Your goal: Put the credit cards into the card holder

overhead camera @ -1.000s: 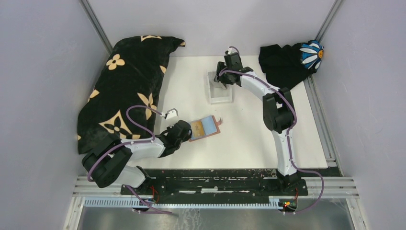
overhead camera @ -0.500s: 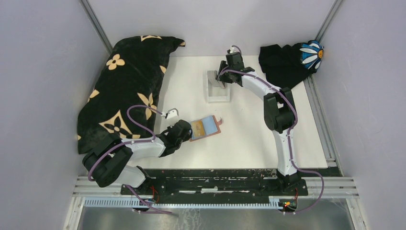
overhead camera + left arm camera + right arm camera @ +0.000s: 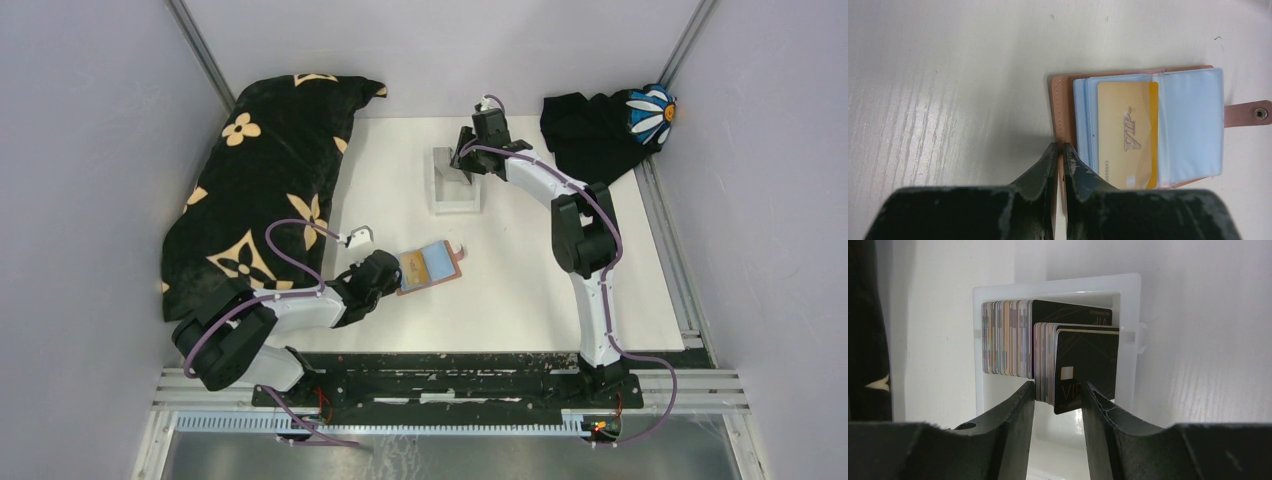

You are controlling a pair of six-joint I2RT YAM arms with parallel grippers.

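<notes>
Step in hand: fetching the next card. Left gripper point(image 3: 1060, 150) is clenched on the stitched edge of the tan-brown leather folding card holder point(image 3: 1063, 100), which lies open on the white table point(image 3: 948, 75) with one gold-yellow plastic card point(image 3: 1128, 130) sleeved. Right gripper point(image 3: 1057, 386) straddles the front bunch of dark grey credit cards point(image 3: 1088, 355) standing in the white rectangular plastic tray point(image 3: 1058, 282); whether it grips cannot be told. Next move likely calls for isolating one card, then a straight lift
</notes>
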